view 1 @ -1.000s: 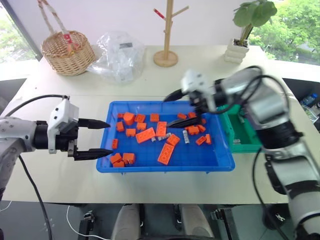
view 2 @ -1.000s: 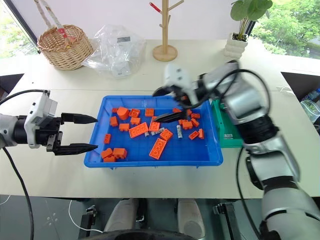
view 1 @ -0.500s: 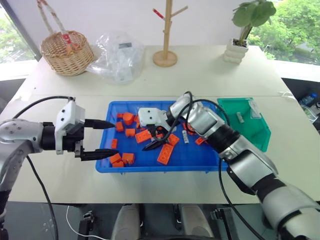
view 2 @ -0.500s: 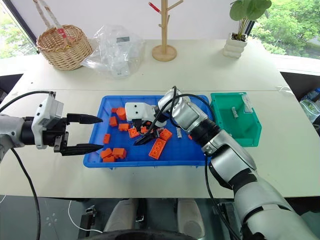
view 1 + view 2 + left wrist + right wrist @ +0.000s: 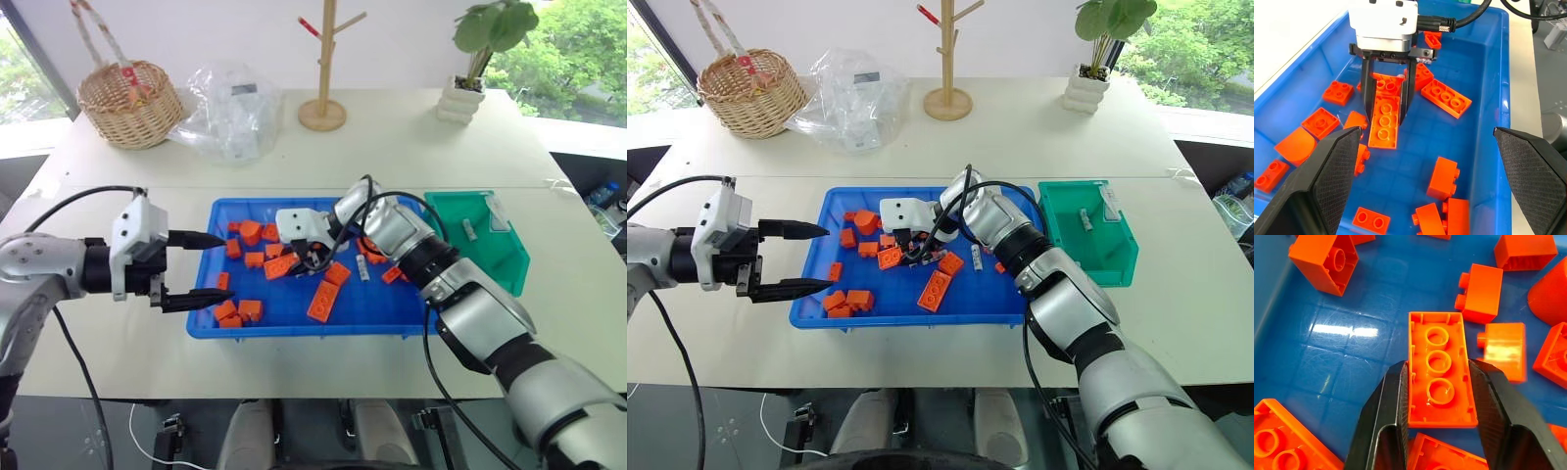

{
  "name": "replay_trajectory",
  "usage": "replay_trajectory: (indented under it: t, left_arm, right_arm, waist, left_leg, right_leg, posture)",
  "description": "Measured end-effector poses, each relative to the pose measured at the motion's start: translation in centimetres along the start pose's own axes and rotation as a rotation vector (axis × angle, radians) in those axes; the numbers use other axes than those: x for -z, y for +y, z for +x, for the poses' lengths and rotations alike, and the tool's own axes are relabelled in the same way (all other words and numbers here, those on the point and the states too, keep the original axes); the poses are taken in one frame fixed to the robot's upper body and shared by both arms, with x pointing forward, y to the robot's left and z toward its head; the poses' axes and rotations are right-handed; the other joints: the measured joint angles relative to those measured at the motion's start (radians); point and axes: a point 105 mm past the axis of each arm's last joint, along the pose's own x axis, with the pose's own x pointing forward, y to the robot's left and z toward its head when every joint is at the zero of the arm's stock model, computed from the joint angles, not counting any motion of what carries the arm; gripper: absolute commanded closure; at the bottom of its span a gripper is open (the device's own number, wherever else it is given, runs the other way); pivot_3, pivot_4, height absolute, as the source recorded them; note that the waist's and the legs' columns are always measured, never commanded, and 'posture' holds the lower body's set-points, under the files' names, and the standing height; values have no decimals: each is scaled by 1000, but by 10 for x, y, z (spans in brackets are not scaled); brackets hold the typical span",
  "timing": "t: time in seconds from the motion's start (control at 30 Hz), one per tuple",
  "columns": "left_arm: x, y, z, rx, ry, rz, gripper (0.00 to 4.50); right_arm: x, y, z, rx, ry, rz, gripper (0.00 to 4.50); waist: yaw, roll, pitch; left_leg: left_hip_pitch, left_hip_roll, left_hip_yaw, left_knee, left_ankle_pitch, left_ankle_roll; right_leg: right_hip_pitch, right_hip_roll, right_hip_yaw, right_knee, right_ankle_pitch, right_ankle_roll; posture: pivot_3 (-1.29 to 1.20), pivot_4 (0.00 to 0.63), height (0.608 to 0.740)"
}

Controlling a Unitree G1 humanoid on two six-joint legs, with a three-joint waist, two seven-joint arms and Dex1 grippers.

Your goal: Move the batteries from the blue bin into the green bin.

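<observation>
I'm closing my right gripper (image 5: pixel 1439 396) down in the blue bin (image 5: pixel 431 318); a second ago its fingers were spread wide above the tray, and now they are pinching the two long sides of an upturned orange brick (image 5: pixel 1439 367). That is to clear the way, I judge: I'm after batteries, not bricks. One battery (image 5: pixel 975 258) is lying on the tray floor just to the right of that gripper, untouched, and at least one more (image 5: pixel 1084 219) is already lying in the green bin (image 5: pixel 1117 264), which is sitting against the tray's right end. My left gripper (image 5: pixel 201 269) is hanging wide open and empty at the tray's left end, where it was a second ago.
</observation>
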Motion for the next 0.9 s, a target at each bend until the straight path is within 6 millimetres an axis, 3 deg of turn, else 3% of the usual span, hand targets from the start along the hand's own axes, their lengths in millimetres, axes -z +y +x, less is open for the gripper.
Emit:
replay_trajectory:
  t: [0.1,0.3,0.43,0.6,0.63,0.73,0.9]
  left_arm:
    - [-1,2,-1,-7,-2,4,0]
    - [-3,6,-1,-14,0,14,0]
    - [-5,7,-1,-13,-3,22,0]
    - [-4,7,-1,-13,-2,20,0]
    - [-5,7,-1,-13,-2,20,0]
    - [-6,7,0,-13,-3,24,0]
    - [-6,8,2,-4,-2,27,0]
  right_arm:
    - [-8,1,-2,-10,-36,27,3291]
    - [-59,17,5,-67,-178,-11,3291]
    - [-58,30,25,-87,-188,-3,3291]
    - [-54,30,29,-69,-177,30,950]
    - [-53,30,29,-68,-174,32,663]
    - [-49,27,20,-70,-151,17,663]
    - [-28,13,-12,-54,-58,-68,663]
  waist:
    - [0,0,0]
    - [-1,0,0]
    - [2,0,0]
    - [2,-1,0]
    - [1,-1,0]
    - [1,-1,0]
    - [1,-1,0]
  left_leg:
    - [0,0,0,0,0,0]
    - [0,0,-1,-1,0,0]
    - [0,0,-1,0,0,-1]
    - [0,0,-1,0,1,-1]
    - [0,0,-1,0,1,-1]
    - [0,0,-1,0,1,-1]
    - [0,0,-1,0,0,-1]
  right_leg:
    - [0,0,0,0,0,0]
    - [0,1,-1,0,1,2]
    - [0,0,-1,0,0,0]
    - [0,0,-1,0,0,0]
    - [0,0,-2,0,0,0]
    - [0,0,-2,0,0,0]
    - [1,0,-2,0,0,0]
  posture:
    - [0,150,736]
    - [0,150,736]
    - [0,150,736]
    - [0,150,736]
    - [0,150,736]
    - [0,150,736]
    - [0,150,736]
